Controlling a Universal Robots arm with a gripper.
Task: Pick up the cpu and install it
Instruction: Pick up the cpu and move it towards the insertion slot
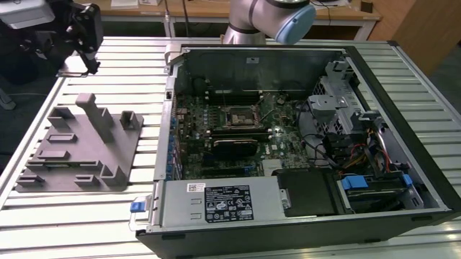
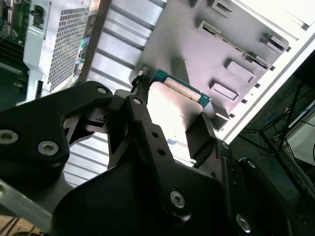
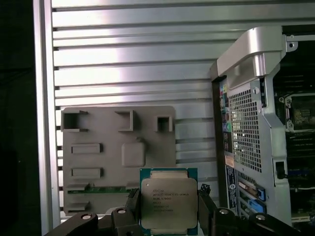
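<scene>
1. I look down on the counter [image 1: 86, 221], a broad top of ribbed, silvery metal slats that catch bright light from above.
2. Behind it, at the far edge of the exterior view, a wooden desk [image 1: 194, 8] stands on a white frame.
3. A brown wooden panel [image 1: 425, 32] occupies the corner at the exterior view's right.
4. Dark floor [image 1: 11, 129] lies past the counter's edge at the exterior view's left.

Nothing reads clearly from my station: small grey print lines the cpu [image 3: 169, 202] lid; white and black labels [image 1: 229, 203] sit on the power supply [image 1: 180, 208] inside the computer case [image 1: 288, 237].
</scene>
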